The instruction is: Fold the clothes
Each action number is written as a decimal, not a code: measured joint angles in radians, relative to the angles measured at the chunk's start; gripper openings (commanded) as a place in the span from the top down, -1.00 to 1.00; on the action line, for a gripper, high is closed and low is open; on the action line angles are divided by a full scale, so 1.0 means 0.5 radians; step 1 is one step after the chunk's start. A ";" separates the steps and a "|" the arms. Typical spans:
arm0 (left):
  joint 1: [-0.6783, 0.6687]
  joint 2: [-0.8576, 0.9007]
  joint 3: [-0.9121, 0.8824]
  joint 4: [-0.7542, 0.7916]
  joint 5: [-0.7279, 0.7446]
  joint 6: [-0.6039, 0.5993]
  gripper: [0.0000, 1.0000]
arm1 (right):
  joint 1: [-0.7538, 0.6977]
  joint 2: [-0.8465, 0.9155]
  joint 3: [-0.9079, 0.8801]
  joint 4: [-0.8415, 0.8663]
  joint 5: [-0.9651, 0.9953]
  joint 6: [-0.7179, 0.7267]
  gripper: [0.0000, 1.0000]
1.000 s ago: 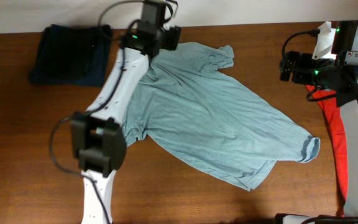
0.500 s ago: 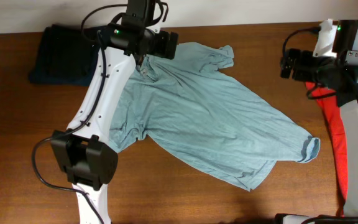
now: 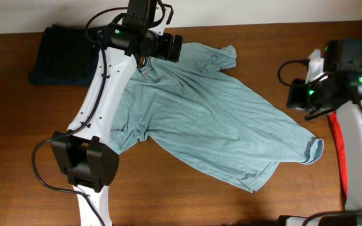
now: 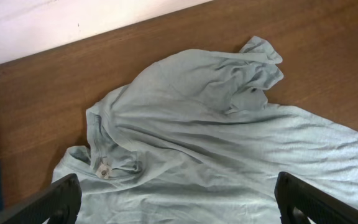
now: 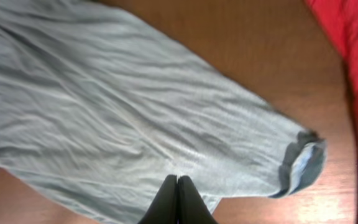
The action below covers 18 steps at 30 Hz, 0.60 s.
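The pale grey-blue T-shirt (image 3: 212, 119) lies spread diagonally across the wooden table, collar at the back left and one sleeve (image 3: 313, 150) at the right. My left gripper (image 3: 168, 48) hovers over the collar area, jaws wide open and empty; in the left wrist view the left gripper (image 4: 182, 208) has its fingers (image 4: 48, 202) far apart above the collar label (image 4: 104, 168). My right gripper (image 3: 301, 99) hangs over the shirt's right side, shut (image 5: 177, 179), with no cloth visible between the fingers. A dark navy garment (image 3: 68, 53) lies at the back left and a red garment (image 3: 337, 135) at the right edge.
The white wall runs along the table's back edge (image 3: 263, 12). The red garment (image 5: 353, 43) lies close beside the shirt's right sleeve (image 5: 303, 162). The left arm's forearm reaches over the shirt's left part.
The right arm has come forward and left toward the shirt's right side, and its jaws have closed. The left gripper has opened fully and stayed near the collar.
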 measured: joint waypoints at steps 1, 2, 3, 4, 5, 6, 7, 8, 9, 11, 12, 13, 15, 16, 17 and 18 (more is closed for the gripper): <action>0.000 0.000 0.000 0.001 0.005 0.000 -0.98 | 0.000 0.015 -0.099 0.094 0.005 0.019 0.92; 0.000 0.000 0.000 0.000 0.005 0.000 -0.98 | 0.000 0.037 -0.164 0.143 0.006 0.034 0.92; 0.000 0.000 0.000 0.001 0.010 0.001 -0.98 | 0.000 0.065 -0.238 0.217 0.007 0.047 0.92; 0.000 0.000 0.000 -0.001 0.011 0.001 -0.98 | 0.000 0.106 -0.313 0.328 0.007 0.065 0.92; 0.000 0.000 0.000 -0.001 0.011 0.001 -0.98 | 0.000 0.140 -0.356 0.382 0.007 0.078 0.93; 0.000 0.000 0.000 0.000 0.011 0.001 -0.98 | 0.000 0.183 -0.391 0.420 0.008 0.093 0.92; 0.000 0.000 0.000 0.000 0.011 0.001 -0.98 | 0.000 0.247 -0.436 0.478 0.012 0.114 0.92; 0.000 0.000 0.000 0.000 0.011 0.001 -0.98 | 0.000 0.288 -0.448 0.487 0.012 0.122 0.92; 0.000 0.000 0.000 0.000 0.011 0.001 -0.98 | 0.000 0.393 -0.472 0.505 0.012 0.145 0.92; 0.000 0.000 0.000 -0.002 0.011 0.001 -0.98 | 0.000 0.512 -0.478 0.521 0.043 0.170 0.92; 0.000 0.000 0.000 0.001 0.011 0.000 -0.98 | 0.000 0.565 -0.478 0.533 0.069 0.188 0.92; 0.000 0.000 0.000 -0.002 0.011 0.001 -0.98 | 0.000 0.616 -0.478 0.542 0.098 0.204 0.92; 0.000 0.000 0.000 -0.001 0.011 0.001 -0.98 | 0.000 0.717 -0.480 0.562 0.151 0.218 0.92; 0.000 0.000 0.000 0.001 0.011 0.001 -0.99 | 0.000 0.769 -0.480 0.581 0.172 0.227 0.92; 0.000 0.000 0.000 -0.001 0.011 0.001 -0.98 | 0.000 0.814 -0.481 0.604 0.188 0.235 0.92; 0.000 0.000 0.000 0.000 0.011 0.000 -0.99 | 0.000 0.843 -0.481 0.619 0.198 0.239 0.92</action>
